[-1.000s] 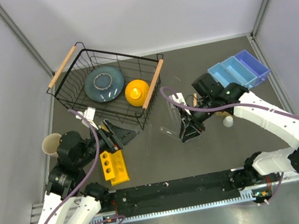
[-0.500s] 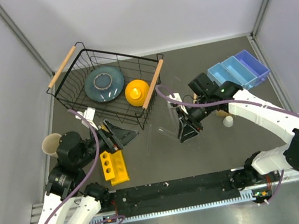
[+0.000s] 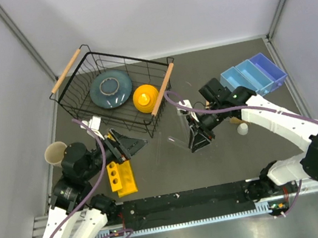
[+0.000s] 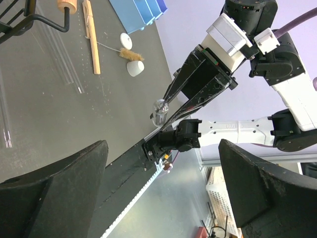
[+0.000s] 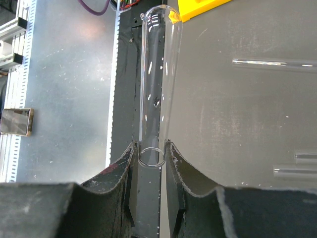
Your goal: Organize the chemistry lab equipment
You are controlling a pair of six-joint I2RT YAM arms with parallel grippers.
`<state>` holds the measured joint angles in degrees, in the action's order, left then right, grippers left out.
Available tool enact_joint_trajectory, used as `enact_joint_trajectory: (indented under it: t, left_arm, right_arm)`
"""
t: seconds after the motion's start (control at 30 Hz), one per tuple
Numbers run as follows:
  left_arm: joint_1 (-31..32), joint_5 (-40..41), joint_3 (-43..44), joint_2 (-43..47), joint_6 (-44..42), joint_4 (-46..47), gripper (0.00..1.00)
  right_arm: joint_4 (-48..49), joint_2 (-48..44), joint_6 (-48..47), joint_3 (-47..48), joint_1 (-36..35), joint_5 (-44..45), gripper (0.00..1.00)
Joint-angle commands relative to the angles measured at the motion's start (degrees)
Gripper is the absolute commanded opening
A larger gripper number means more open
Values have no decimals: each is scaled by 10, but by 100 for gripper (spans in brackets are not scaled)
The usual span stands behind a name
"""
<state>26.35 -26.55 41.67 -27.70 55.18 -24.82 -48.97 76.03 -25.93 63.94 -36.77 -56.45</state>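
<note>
The right pincer [image 5: 149,153] is pinching the slim clear glass tube [image 5: 158,74] near one end and holds it off the tabletop [image 4: 114,99] — a grip that leaves most of its length free, presumably for lowering into a hole of the yellow rack [image 3: 121,176], toward whose corner it points; the left pincer [image 4: 163,146] hangs spread wide and empty just beside that rack, perhaps to take the tube's free end. The wooden stick [image 4: 92,39], small brown brush [image 4: 132,54] and two white pieces [image 4: 133,68] lie loose near the blue trays [image 4: 141,12] — likely their destination.
</note>
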Motion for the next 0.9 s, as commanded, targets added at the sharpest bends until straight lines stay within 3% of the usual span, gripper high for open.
enact_joint_trajectory:
  t: [0.0, 0.57, 0.73, 0.87]
  left_arm:
    - [2, -3, -19, 5, 28, 69, 99]
    - [22, -13, -33, -72, 43, 115, 96]
    - [77, 27, -16, -115, 35, 127, 93]
    - [120, 50, -9, -155, 30, 127, 85]
  right_arm:
    - [6, -2, -12, 31, -8, -9, 15]
    - [0, 26, -14, 58, -37, -16, 15]
    - [-6, 39, -17, 73, -45, -14, 15]
    - [-10, 42, -19, 79, -49, -12, 15]
